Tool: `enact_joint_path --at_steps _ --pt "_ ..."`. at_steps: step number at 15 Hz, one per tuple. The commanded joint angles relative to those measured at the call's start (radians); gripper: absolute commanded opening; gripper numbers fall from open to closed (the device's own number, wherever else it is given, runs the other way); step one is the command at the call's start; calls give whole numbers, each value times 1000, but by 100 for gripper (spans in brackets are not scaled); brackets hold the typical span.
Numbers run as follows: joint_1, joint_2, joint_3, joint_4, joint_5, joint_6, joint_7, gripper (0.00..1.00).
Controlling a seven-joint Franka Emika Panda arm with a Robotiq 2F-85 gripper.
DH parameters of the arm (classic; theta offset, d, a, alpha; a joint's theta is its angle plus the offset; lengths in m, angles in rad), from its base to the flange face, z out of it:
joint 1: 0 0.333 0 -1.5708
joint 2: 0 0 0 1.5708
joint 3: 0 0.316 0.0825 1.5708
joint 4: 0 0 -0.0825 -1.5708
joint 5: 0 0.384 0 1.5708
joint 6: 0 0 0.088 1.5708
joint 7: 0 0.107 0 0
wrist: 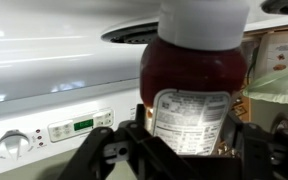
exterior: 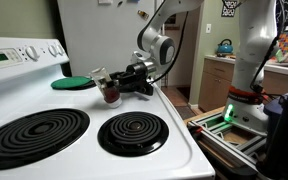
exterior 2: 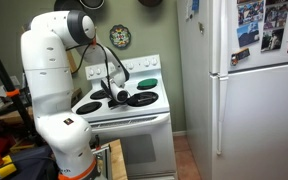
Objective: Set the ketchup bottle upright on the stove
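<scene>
The ketchup bottle (exterior: 110, 94) is small and clear, with dark red contents low down and a pale top leaning toward the control panel. My gripper (exterior: 122, 82) is shut on its middle and holds it tilted over the back of the white stove (exterior: 174, 150), close above the stovetop. I cannot tell whether its base touches the surface. In the wrist view the bottle (wrist: 194, 70) fills the middle, label facing the camera, between my gripper's fingers (wrist: 189, 150). In an exterior view my gripper (exterior 2: 120, 96) is over the stove (exterior 2: 134, 118); the bottle is too small to make out there.
A flat green disc (exterior: 72, 83) lies at the back of the stovetop, beside the bottle. Two black coil burners (exterior: 34, 135) (exterior: 133, 132) sit in front. The back control panel (exterior: 14, 55) carries knobs. A white refrigerator (exterior 2: 254, 95) stands beside the stove.
</scene>
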Motion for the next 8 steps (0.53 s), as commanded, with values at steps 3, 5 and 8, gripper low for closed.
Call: enact_joint_path --at_steps 3,5,8 --pt "4 -6 -15 -44 2 -14 -36 45" --pt "-9 -32 -19 -60 18 -69 -37 45" --pt "-19 -98 -20 -110 67 -86 -34 45"
